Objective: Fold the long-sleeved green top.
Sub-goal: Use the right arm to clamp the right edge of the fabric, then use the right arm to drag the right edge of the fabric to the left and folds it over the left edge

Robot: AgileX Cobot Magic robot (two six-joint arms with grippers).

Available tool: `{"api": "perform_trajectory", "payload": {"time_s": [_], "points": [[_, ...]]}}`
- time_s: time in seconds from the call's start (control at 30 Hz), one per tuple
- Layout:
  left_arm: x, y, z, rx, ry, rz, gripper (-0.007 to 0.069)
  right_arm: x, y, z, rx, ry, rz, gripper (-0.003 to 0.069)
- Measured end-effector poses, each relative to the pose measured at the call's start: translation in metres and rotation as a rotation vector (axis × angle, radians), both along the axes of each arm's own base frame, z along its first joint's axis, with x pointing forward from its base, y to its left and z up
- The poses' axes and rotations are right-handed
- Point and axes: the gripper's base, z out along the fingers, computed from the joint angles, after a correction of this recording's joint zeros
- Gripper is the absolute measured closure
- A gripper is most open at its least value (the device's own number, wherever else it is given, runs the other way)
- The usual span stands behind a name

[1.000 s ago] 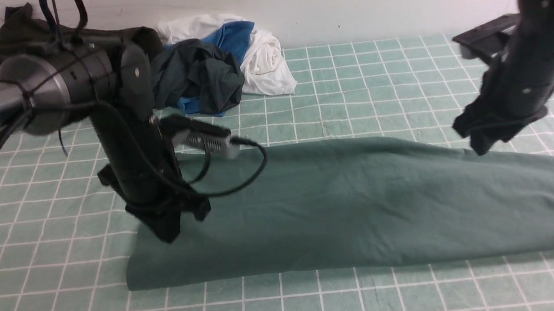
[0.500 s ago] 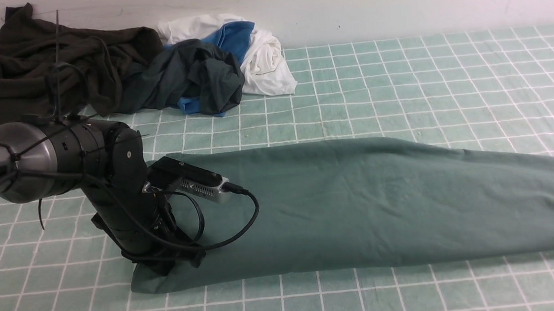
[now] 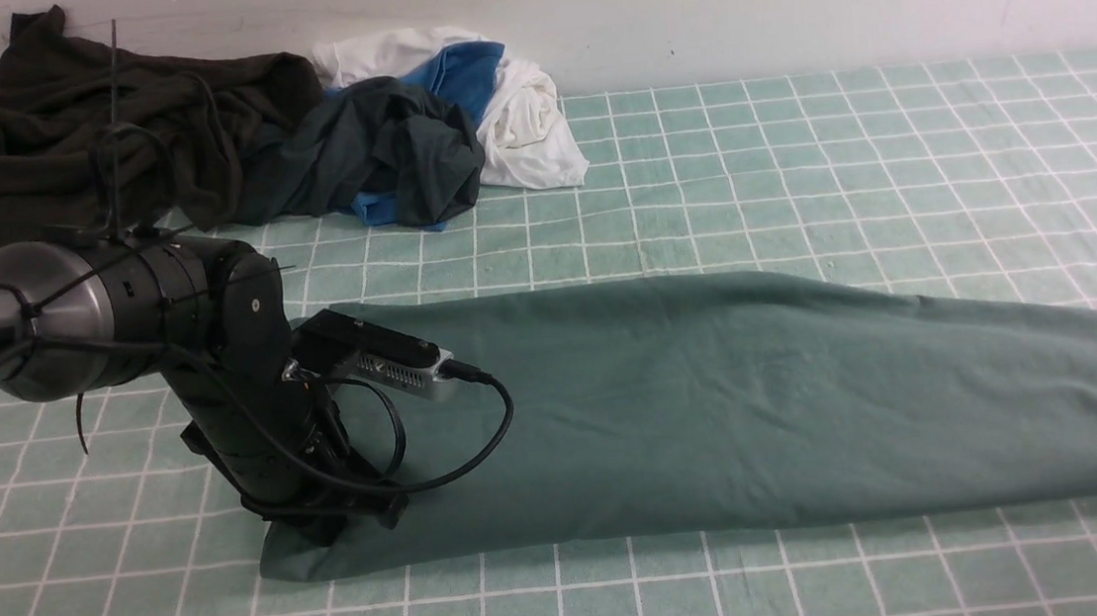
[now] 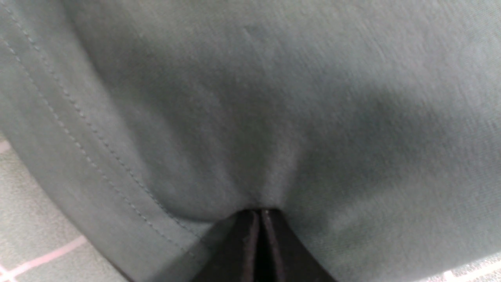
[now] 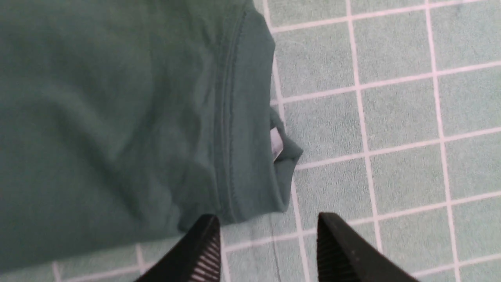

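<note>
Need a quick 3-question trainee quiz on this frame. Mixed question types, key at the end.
1. True or false: the right gripper is clamped on the hem of the green long-sleeved top.
2. Where is the left gripper shut on the top? A) its near left corner B) the middle of its far edge C) its right end
3. Name the small white thing showing at the hem in the right wrist view.

Key: 1. False: its jaws stand open over the checked mat, beside the hem. 2. A. 3. A label.
</note>
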Motion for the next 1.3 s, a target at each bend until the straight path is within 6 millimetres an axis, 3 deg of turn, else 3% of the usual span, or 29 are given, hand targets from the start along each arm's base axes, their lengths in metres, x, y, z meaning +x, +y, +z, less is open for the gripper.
{"api": "perform_trajectory", "payload": {"time_s": [0.03,0.2,0.4,0.47,0.63,0.73,0.83,0.87,0.93,1.07,1.17,1.2,1.3], "points": [[0.000,0.000,0.000,0.000,0.000,0.000,0.0628,0.000,0.000,0.000,-0.002,-0.005,-0.001,0.0292],[0.000,0.000,-0.001,-0.003,0.003,0.003,0.0628,0.022,-0.008,-0.038,0.014,-0.022,-0.034,0.0109],[0.000,0.000,-0.001,-0.004,0.003,0.005,0.0628,0.032,-0.011,-0.075,0.035,0.027,-0.038,0.0072],[0.000,0.000,-0.001,-0.004,0.003,0.005,0.0628,0.033,-0.011,-0.078,0.043,0.030,-0.044,0.0080],[0.000,0.000,-0.001,-0.005,0.004,0.005,0.0628,0.033,-0.010,-0.079,0.059,0.034,-0.049,0.0176],[0.000,0.000,-0.001,-0.005,0.004,0.005,0.0628,0.032,-0.009,-0.079,0.068,0.048,-0.041,0.0295],[0.000,0.000,-0.001,-0.005,0.002,0.006,0.0628,0.030,-0.008,-0.079,0.068,0.067,-0.019,0.0489],[0.000,0.000,-0.001,-0.005,0.002,0.006,0.0628,0.030,-0.008,-0.079,0.066,0.071,-0.009,0.0523],[0.002,-0.001,0.001,-0.007,-0.005,0.006,0.0628,0.031,-0.008,-0.075,0.058,0.072,0.009,0.0606],[0.007,-0.002,0.011,-0.018,-0.034,0.006,0.0628,0.030,-0.010,-0.057,0.023,0.065,0.030,0.0618],[0.008,-0.003,0.060,-0.059,-0.170,0.005,0.0628,0.034,-0.015,-0.006,-0.059,-0.057,0.013,0.0618],[0.008,-0.003,0.065,-0.063,-0.182,0.005,0.0628,0.034,-0.015,-0.002,-0.062,-0.064,0.011,0.0618],[-0.015,0.004,0.130,-0.112,-0.343,0.002,0.0628,0.033,-0.010,0.055,-0.109,-0.208,0.011,0.0618]]}}
